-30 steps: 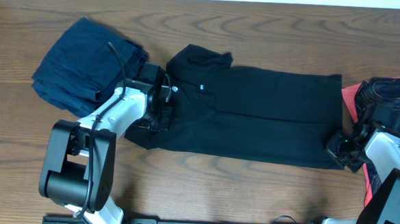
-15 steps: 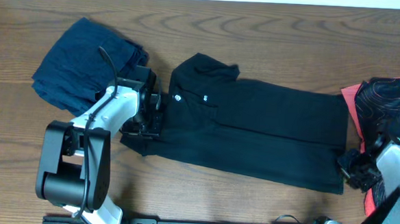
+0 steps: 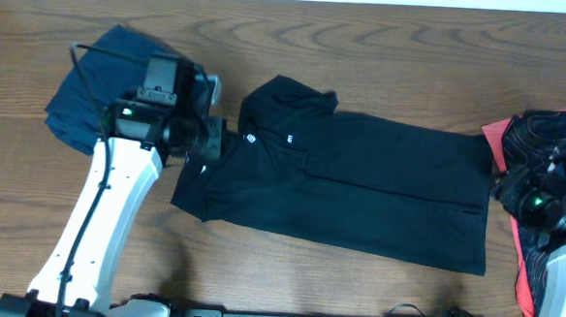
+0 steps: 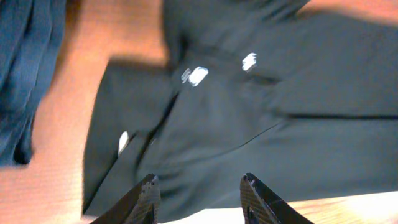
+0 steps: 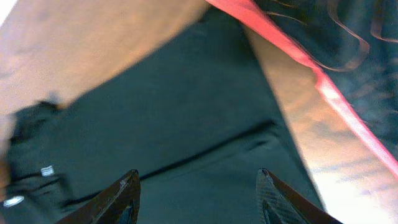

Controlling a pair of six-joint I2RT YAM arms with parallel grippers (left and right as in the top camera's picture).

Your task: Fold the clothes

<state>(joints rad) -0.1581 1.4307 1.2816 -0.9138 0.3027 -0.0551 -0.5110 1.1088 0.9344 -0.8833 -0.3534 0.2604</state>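
The black short-sleeved shirt [image 3: 359,187] lies spread flat across the middle of the table, collar at the left, with a small white logo [image 3: 289,136] on the chest. My left gripper [image 3: 216,141] hovers over its collar end. In the left wrist view it [image 4: 199,186] is open above the shirt [image 4: 249,124], with nothing between the fingers. My right gripper [image 3: 507,186] hangs over the shirt's hem end. In the right wrist view it [image 5: 198,177] is open and empty above the cloth [image 5: 155,124].
A bunched navy garment [image 3: 102,91] lies at the back left on the wooden table [image 3: 270,41], also seen as the navy garment [image 4: 25,62] in the left wrist view. A black-and-coral patterned garment [image 3: 556,134] lies at the right edge, next to the shirt's hem.
Both grippers have gone from shut to open, let go of the shirt's ends and risen above it. The shirt's right end was drawn a little toward the front and now lies flat.
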